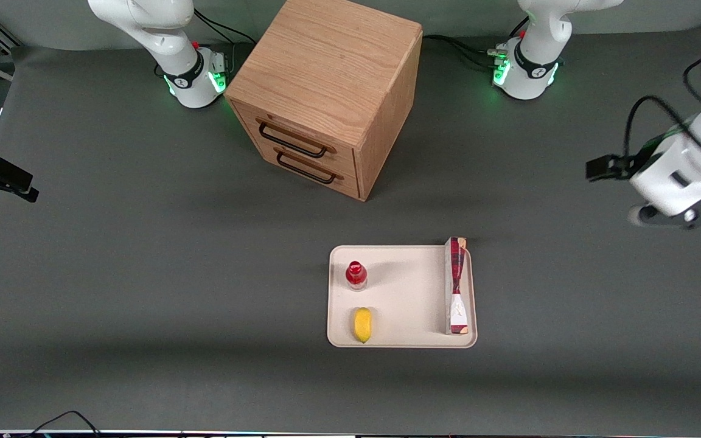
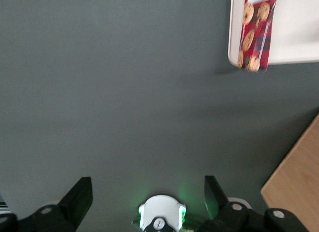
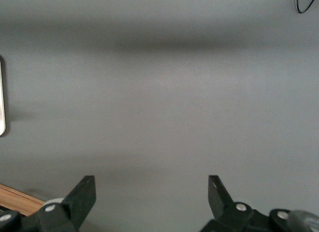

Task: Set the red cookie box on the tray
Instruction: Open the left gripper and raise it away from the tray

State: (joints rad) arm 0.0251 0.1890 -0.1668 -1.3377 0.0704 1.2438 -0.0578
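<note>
Red plaid cookie box (image 1: 457, 286) on edge on tray (image 1: 405, 292) — tool (image 2: 147, 192) spread wide, well apart

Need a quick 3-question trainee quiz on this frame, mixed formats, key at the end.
1. True or false: the red cookie box lies on the tray.
2. Which stands nearer the drawer cabinet: (a) red-capped bottle, (b) yellow fruit?
3. Fill in: the left gripper, away at the working arm's end of the table, is ____.

Key: 1 true; 2 a; 3 open, holding nothing.
</note>
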